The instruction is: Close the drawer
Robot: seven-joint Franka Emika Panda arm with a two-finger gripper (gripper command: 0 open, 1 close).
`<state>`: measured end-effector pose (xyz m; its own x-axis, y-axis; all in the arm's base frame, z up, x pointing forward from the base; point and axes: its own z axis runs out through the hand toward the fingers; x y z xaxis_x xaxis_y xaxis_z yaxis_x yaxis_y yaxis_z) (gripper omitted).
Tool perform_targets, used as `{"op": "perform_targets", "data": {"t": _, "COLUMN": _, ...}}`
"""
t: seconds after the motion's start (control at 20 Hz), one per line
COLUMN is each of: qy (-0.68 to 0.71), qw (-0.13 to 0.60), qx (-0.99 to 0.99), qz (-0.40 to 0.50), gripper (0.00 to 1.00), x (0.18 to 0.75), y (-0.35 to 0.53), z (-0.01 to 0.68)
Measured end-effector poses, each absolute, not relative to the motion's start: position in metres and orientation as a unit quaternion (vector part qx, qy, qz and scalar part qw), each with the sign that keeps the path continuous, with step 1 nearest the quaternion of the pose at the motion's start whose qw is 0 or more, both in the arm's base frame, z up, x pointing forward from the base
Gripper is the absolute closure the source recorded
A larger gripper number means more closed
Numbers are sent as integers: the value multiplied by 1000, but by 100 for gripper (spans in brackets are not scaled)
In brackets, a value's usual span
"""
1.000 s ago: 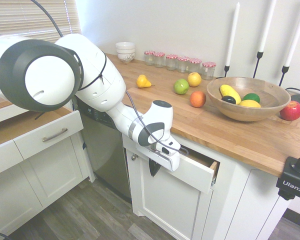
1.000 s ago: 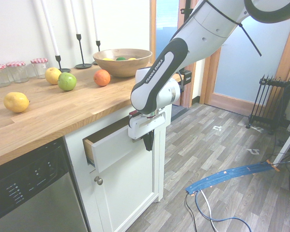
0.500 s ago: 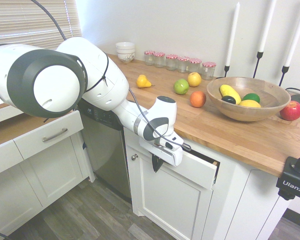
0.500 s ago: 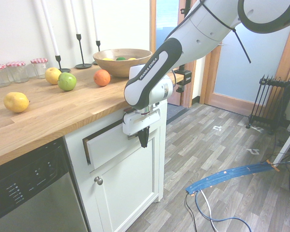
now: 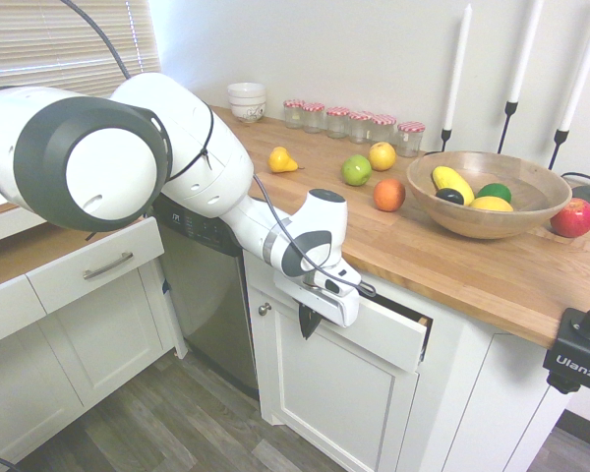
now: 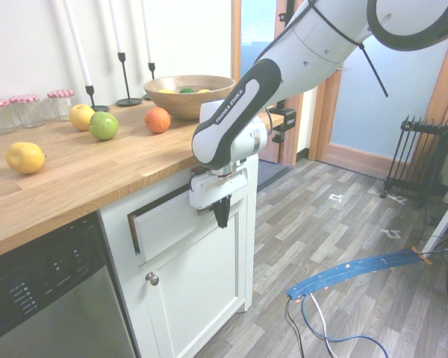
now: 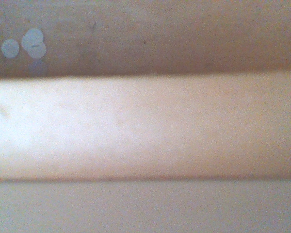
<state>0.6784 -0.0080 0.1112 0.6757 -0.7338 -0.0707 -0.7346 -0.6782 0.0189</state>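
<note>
I have the gripper (image 5: 308,322) pointing straight down at the front of the drawer (image 5: 379,334), its dark fingers pressed together with nothing between them. The white hand body sits against the upper edge of the drawer's front panel; the fingers hang just in front of that panel, and I cannot tell whether they touch it. From the other side the gripper (image 6: 222,215) shows the same way, at the end of the panel nearer the open floor.

The drawer (image 6: 169,224) is just under the wooden countertop (image 5: 472,265), directly behind the gripper. It stands open only a little: a dark gap shows at its far end and along its top. I can't make out the handle; the hand covers that part. Below the gripper is the white cabinet door (image 6: 194,298) with a small round knob (image 6: 152,278).

My wrist view is blurred and shows only bands of light wood and white.

Above and beyond the gripper, on the countertop, are an orange (image 5: 388,194), a green apple (image 5: 356,170), a wooden bowl (image 5: 487,202) with fruit in it, and a row of jars (image 5: 354,122) by the wall. A dishwasher (image 6: 52,298) stands beside the cabinet.
</note>
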Motion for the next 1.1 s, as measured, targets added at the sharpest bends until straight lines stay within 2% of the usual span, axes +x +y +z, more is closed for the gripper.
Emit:
{"op": "perform_targets", "data": {"t": 0.2, "qy": 405, "qw": 5, "qx": -914, "qz": 30, "gripper": 100, "x": 655, "y": -8, "z": 110}}
{"op": "perform_targets", "data": {"t": 0.55, "qy": 400, "qw": 13, "qx": -916, "qz": 15, "gripper": 100, "x": 593, "y": 7, "z": 164}}
{"op": "perform_targets", "data": {"t": 0.6, "qy": 403, "qw": 13, "qx": -915, "qz": 14, "gripper": 0, "x": 582, "y": 7, "z": 170}}
{"op": "perform_targets", "data": {"t": 1.1, "qy": 413, "qw": 20, "qx": -911, "qz": 15, "gripper": 0, "x": 460, "y": 4, "z": 216}}
